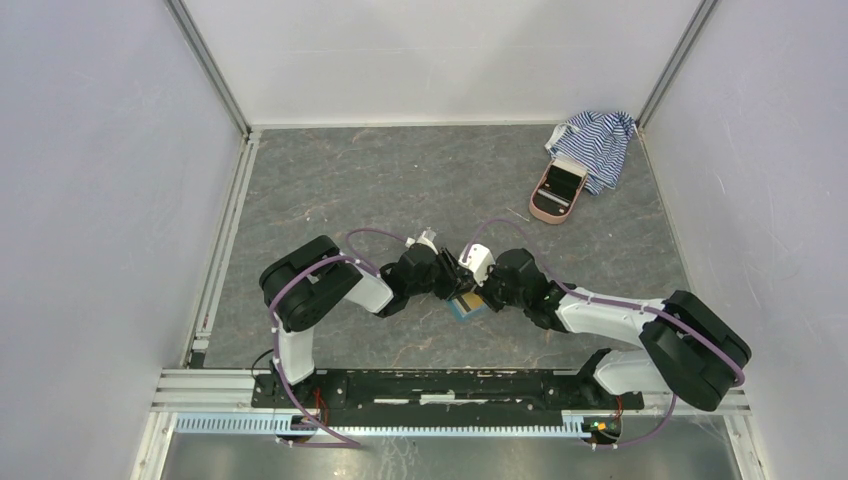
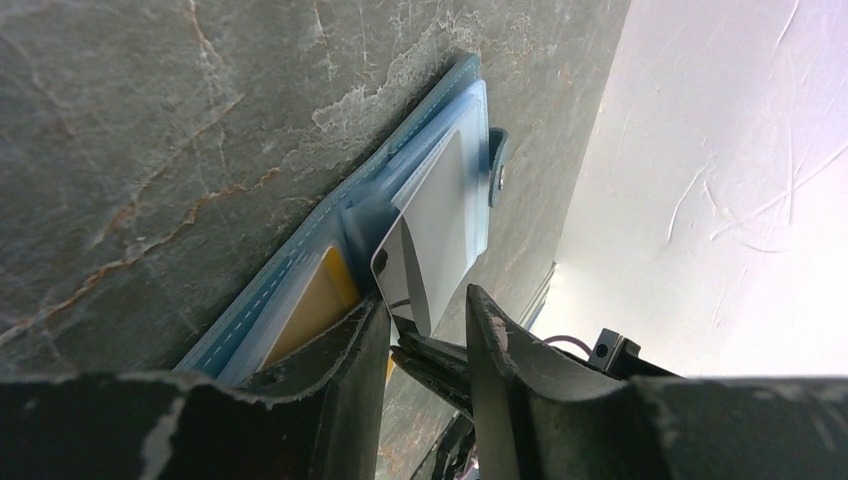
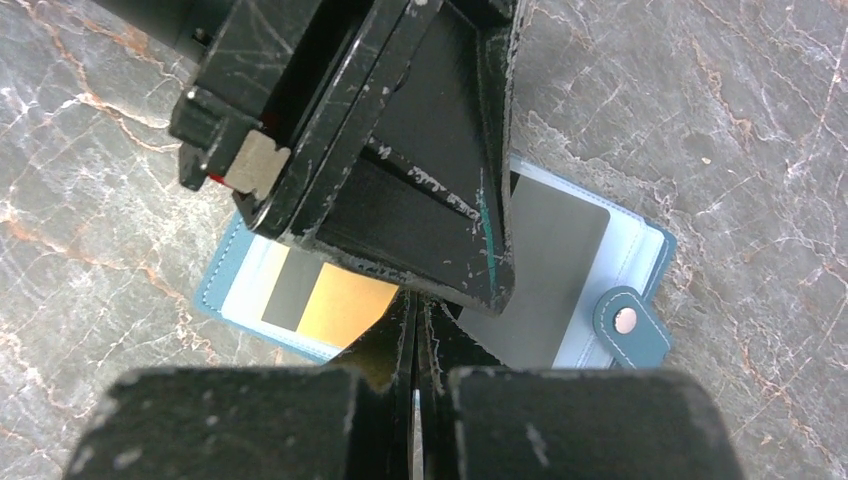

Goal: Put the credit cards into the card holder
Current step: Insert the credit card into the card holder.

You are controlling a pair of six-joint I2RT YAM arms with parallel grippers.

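Open teal card holder [image 3: 645,255] (flat), bearing cards [image 3: 345,300]

our right gripper [image 3: 414,312]: jaws pressed together, low over the wallet
card holder [image 3: 655,245]: lying open on the marble table [image 3: 120,250]
cards we see: gold card [image 3: 345,300] left side, grey card [image 3: 560,265] right
left gripper [image 3: 385,240]: hides the middle

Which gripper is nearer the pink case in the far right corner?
Right, narrowly. Both meet over the card holder at near centre, well short of the pink case; the right gripper is on the case's side, the left gripper just beyond.
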